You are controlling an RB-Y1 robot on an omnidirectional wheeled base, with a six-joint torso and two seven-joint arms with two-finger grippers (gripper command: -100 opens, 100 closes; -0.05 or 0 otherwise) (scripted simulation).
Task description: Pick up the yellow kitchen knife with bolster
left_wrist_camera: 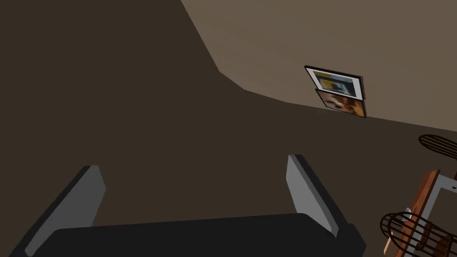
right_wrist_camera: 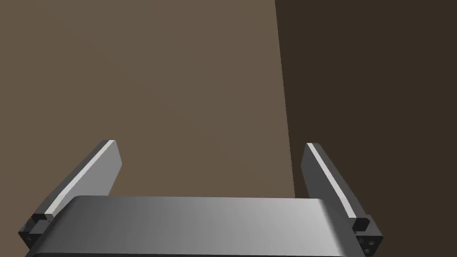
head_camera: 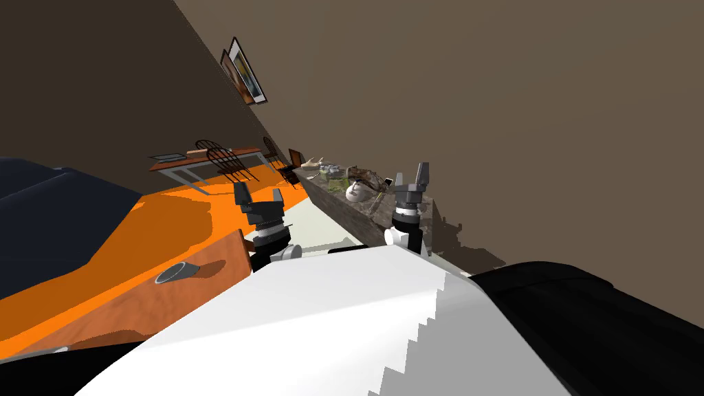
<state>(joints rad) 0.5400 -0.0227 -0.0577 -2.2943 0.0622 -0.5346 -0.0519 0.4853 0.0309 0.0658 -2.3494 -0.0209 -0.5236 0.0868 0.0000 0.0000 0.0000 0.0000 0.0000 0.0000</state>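
The right claw (right_wrist_camera: 210, 146) is standing with its two blades spread wide and nothing between them. In the head view it is hovering, pointing upward, over the near end of a dark stone worktop (head_camera: 344, 210) that is running along a brown wall (head_camera: 481, 103). The yellow kitchen knife (head_camera: 376, 201) is showing there as no more than a thin pale sliver lying on the stone, just to the left of the right claw and beside a white round vessel (head_camera: 355, 192). Its handle and bolster are too small to make out. Farther along the worktop a heap of mixed clutter (head_camera: 333, 172) is lying, too small to name.

The left claw (left_wrist_camera: 193, 163) is likewise holding its blades wide apart, gripping nothing, raised well to the left of the stone worktop and apart from the knife. Beyond its blades two picture frames (left_wrist_camera: 339, 91) are hanging one against the other on the wall, and dark wire-backed chairs (left_wrist_camera: 413, 230) are standing at a long red-brown worktop on white legs (left_wrist_camera: 426, 192).

Further out, an orange floor (head_camera: 206, 213) is spreading between the furniture. A brown wooden worktop (head_camera: 137, 302) is carrying a grey bowl (head_camera: 174, 273) near the left arm, and a dark blue sofa (head_camera: 55, 220) is sitting at the far left.
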